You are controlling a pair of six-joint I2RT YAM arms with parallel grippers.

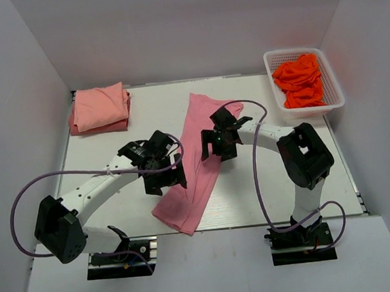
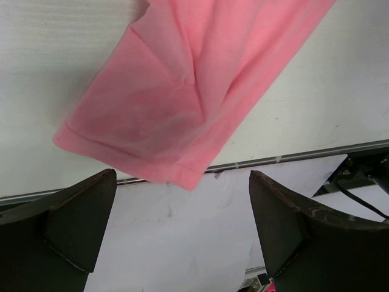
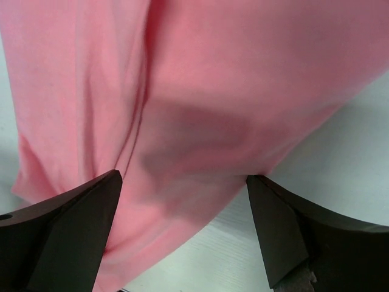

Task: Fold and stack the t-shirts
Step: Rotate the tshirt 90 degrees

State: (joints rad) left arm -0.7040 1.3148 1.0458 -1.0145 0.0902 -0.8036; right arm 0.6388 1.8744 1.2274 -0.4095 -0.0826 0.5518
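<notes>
A rose pink t-shirt lies on the table folded into a long narrow strip, running from the back middle to the near edge. Its near end hangs slightly over the table's front rail. My left gripper is open and empty at the strip's left side near that end; it also shows in the left wrist view. My right gripper is open and empty just above the strip's upper half, jaws straddling the cloth's right edge. A paler salmon t-shirt lies folded at the back left.
A white mesh basket holding orange garments stands at the back right. White walls close in the table on three sides. The metal front rail marks the near edge.
</notes>
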